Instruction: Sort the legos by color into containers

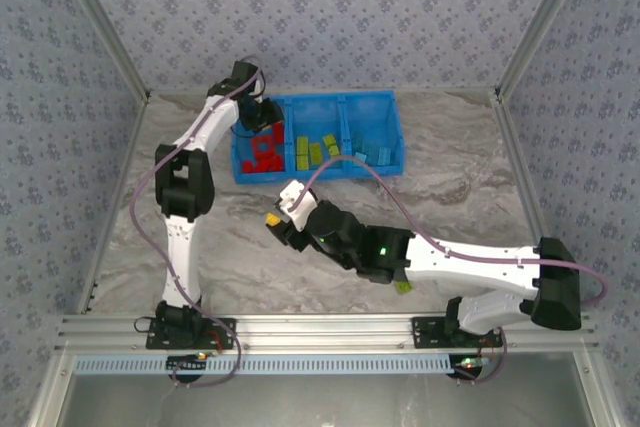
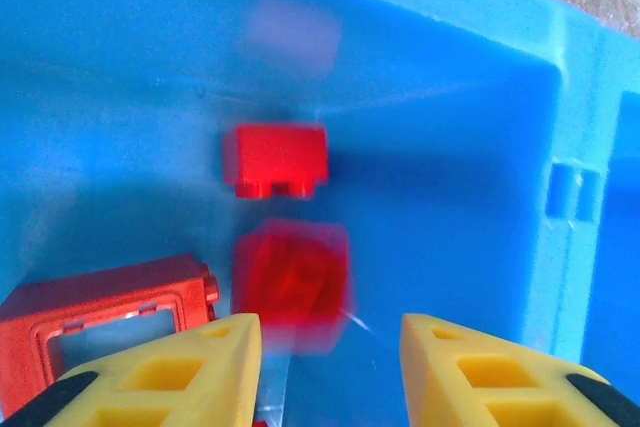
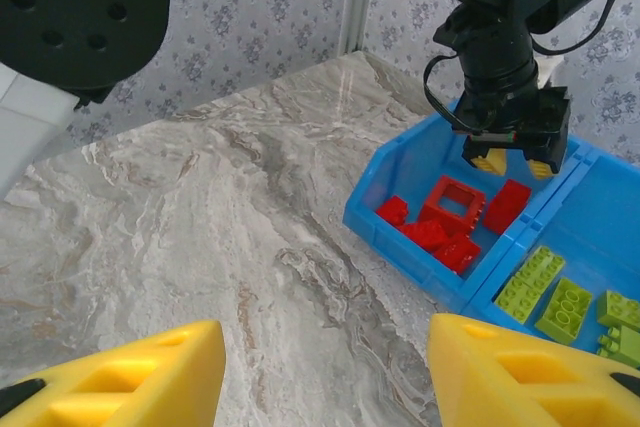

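Observation:
The blue bin (image 1: 320,173) stands at the back of the table with three compartments. Red legos (image 1: 265,150) lie in its left one, lime green legos (image 1: 315,150) in the middle, light blue legos (image 1: 372,152) on the right. My left gripper (image 1: 262,115) hangs open over the left compartment. In the left wrist view a blurred red brick (image 2: 292,282) is just beyond the open fingers (image 2: 190,367), touching neither. Another red brick (image 2: 275,159) and the red square frame (image 2: 100,322) rest on the bin floor. My right gripper (image 3: 325,367) is open over bare table, holding nothing.
The right arm (image 1: 440,257) stretches across the near middle of the marble table (image 1: 450,197). A small lime-green piece (image 1: 403,286) peeks out beside that arm. Metal frame posts and patterned walls enclose the table on three sides.

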`<action>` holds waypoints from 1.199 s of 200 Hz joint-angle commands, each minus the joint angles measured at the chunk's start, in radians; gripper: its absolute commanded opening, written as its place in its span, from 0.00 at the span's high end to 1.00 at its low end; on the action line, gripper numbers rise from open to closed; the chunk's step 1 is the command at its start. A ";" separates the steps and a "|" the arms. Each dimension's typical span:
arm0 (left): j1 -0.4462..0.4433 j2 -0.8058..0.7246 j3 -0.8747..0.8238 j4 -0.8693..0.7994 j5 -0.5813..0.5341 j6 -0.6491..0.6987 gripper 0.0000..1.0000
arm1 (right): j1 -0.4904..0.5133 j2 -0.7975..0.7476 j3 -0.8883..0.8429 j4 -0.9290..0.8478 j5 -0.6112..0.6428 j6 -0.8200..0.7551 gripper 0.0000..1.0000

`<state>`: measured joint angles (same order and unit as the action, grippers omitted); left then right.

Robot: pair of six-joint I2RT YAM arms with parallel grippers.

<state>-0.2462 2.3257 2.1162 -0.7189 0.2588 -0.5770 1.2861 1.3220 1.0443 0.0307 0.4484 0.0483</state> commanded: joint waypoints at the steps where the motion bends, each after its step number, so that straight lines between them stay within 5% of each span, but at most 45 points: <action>1: 0.008 0.029 0.038 -0.049 0.037 -0.015 0.58 | -0.012 0.029 0.023 0.031 -0.029 0.025 0.41; 87: 0.010 -0.069 -0.037 -0.040 -0.014 -0.008 0.51 | 0.008 0.175 0.140 0.041 0.134 -0.070 0.40; 127: 0.006 -0.334 -0.145 -0.040 -0.099 0.021 0.49 | -0.042 0.177 0.157 -0.219 0.237 0.081 0.31; 194: -0.117 -1.028 -0.679 -0.001 -0.098 0.045 0.39 | -0.201 0.174 -0.027 -0.526 -0.136 -0.059 0.21; 240: -0.438 -1.345 -0.892 -0.067 -0.055 0.062 0.34 | -0.288 0.260 -0.007 -0.627 -0.293 -0.171 0.18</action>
<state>-0.5598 1.0592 1.2995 -0.7212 0.1772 -0.5308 1.0080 1.5215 1.0195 -0.4953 0.2695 -0.0319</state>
